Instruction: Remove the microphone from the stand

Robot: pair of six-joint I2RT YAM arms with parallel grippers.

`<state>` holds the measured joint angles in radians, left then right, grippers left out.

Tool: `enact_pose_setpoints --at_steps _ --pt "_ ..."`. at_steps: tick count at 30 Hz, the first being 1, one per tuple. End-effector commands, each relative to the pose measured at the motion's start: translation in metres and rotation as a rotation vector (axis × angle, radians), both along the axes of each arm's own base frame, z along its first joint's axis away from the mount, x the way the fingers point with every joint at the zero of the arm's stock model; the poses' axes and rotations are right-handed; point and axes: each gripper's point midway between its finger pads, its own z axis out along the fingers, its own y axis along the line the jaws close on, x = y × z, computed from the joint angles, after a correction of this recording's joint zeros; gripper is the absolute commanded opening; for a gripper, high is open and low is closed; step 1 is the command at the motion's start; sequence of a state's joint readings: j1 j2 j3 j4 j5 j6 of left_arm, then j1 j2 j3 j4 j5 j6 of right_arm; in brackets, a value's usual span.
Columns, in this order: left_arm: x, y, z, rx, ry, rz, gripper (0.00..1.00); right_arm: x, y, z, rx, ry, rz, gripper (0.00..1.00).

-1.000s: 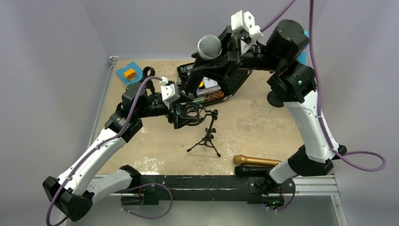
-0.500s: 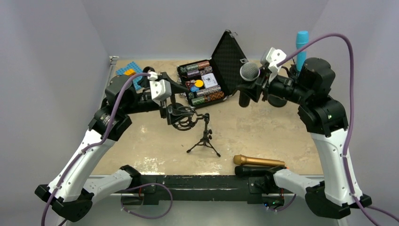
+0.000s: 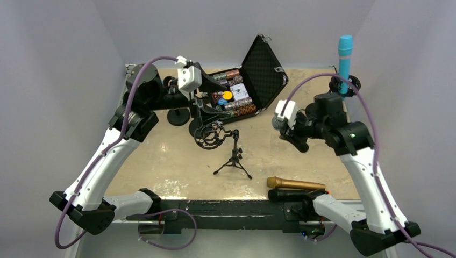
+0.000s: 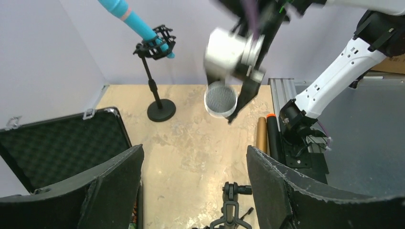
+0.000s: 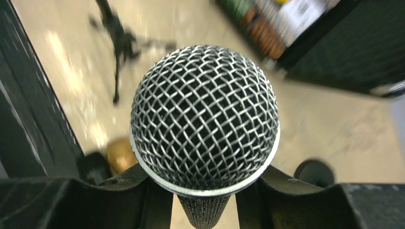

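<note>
So the right gripper had its jaws clamped on the microphone, up in the air over the table's right side, well apart from the stand. The left gripper was wide open, holding nothing.

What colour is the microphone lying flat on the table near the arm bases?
Gold. That metallic handheld microphone shows best in the top external view.

No text, label or number is legible anywhere, even inside the open case.
</note>
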<state>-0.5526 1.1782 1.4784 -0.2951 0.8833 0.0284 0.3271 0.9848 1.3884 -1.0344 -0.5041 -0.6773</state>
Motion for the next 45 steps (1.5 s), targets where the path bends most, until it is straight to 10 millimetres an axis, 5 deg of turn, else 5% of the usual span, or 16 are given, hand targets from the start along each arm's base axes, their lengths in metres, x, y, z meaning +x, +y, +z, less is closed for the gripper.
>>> enact_pose_setpoints --at_steps 1,6,16,23,34,37,41,45 --pt "-0.005 0.01 0.038 -0.036 -0.172 0.035 0.82 -0.013 -0.049 -0.092 -0.366 0.123 0.042 0.0" --pt "-0.008 0.019 0.043 0.003 -0.274 0.06 0.83 -0.026 -0.073 -0.153 -0.552 0.261 0.111 0.0" --pt "-0.017 0.026 0.043 -0.001 -0.28 0.07 0.84 -0.009 -0.084 -0.221 -0.7 0.33 0.208 0.02" --pt "-0.019 0.028 0.042 -0.009 -0.276 0.071 0.84 -0.004 -0.081 -0.246 -0.727 0.42 0.287 0.07" --pt "-0.014 0.034 0.034 0.011 -0.277 0.105 0.84 -0.042 -0.079 -0.272 -0.699 0.651 0.407 0.2" --pt "-0.012 0.034 0.031 0.015 -0.274 0.104 0.84 -0.044 -0.077 -0.276 -0.689 0.67 0.406 0.35" --pt "-0.011 0.033 0.03 0.018 -0.273 0.104 0.84 -0.043 -0.073 -0.272 -0.667 0.666 0.407 0.7" --pt "-0.009 0.032 0.028 0.024 -0.269 0.105 0.84 -0.044 -0.066 -0.259 -0.624 0.645 0.411 0.78"
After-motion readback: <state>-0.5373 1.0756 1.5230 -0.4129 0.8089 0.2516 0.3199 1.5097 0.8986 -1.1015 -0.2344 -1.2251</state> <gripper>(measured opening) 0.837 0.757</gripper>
